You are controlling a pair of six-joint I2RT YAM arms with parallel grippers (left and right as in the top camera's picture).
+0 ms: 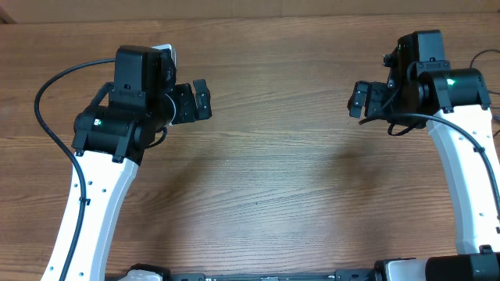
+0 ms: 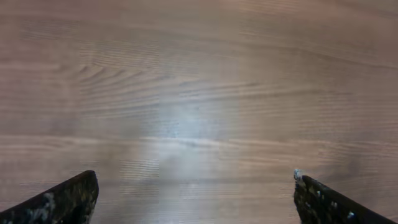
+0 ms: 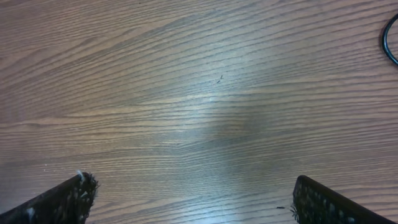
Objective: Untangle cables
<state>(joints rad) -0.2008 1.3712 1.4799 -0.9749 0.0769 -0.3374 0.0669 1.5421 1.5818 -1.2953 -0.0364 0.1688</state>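
Observation:
The cables do not show as a bundle in any view. Only a short black arc of cord (image 3: 390, 41) shows, at the upper right edge of the right wrist view, and I cannot tell whether it is one of them. My left gripper (image 1: 195, 101) hovers over the back left of the wooden table (image 1: 273, 172), open, with bare wood between its fingertips (image 2: 74, 199). My right gripper (image 1: 361, 99) hangs at the back right, also open and empty (image 3: 193, 199). The two grippers face each other across a wide gap.
Thick black wires run along both arms, one looping out left (image 1: 43, 101) and one beside the right wrist (image 1: 402, 125). The arms' white links (image 1: 94, 211) (image 1: 465, 179) rise from bases at the front edge. A thin dark line (image 1: 488, 55) crosses the far right edge.

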